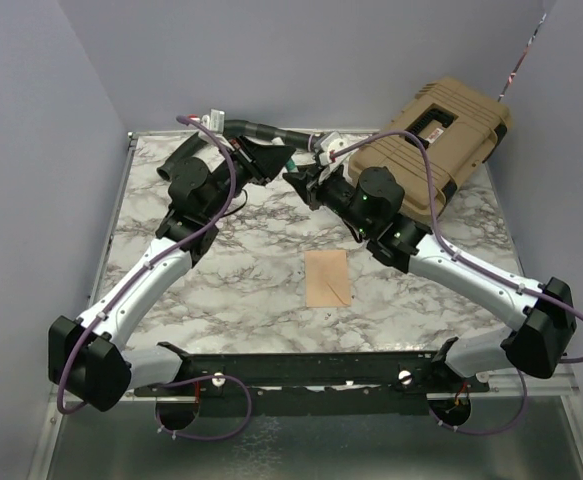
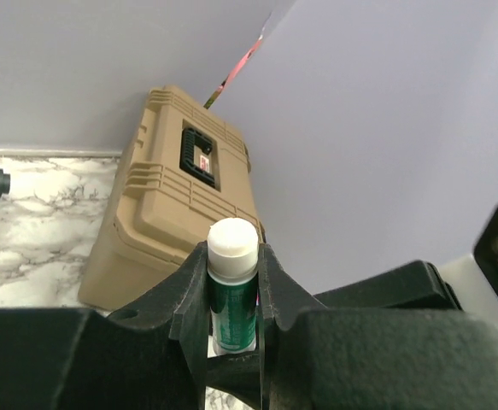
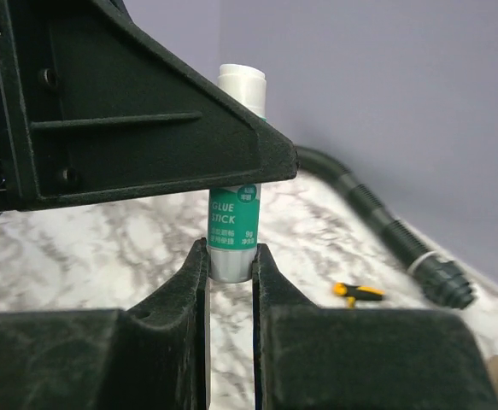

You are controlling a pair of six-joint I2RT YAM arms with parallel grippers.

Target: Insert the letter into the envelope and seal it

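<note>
Tabletop (image 1: 171, 300) from above, arm bases at near edge. Envelope (image 1: 327, 278) lies flat approx ctr, a bit toward near edge, well apart from everything else. Hard case (image 1: 441, 140) sits in far R corner, set at an angle, w/ R arm's wrist in front of it. Hose (image 1: 261, 128) runs along far edge, L of case. Both arms reach to far-ctr and meet above tabletop, in front of hose: L gripper (image 2: 233, 260) from L, R gripper (image 3: 230, 256) from R. Glue stick (image 3: 234, 224) stands upright btwn them, mid-body clamped in L gripper, lower end clamped in R gripper below it. Small hand tool (image 3: 357, 292) lies on tabletop near hose.
</note>
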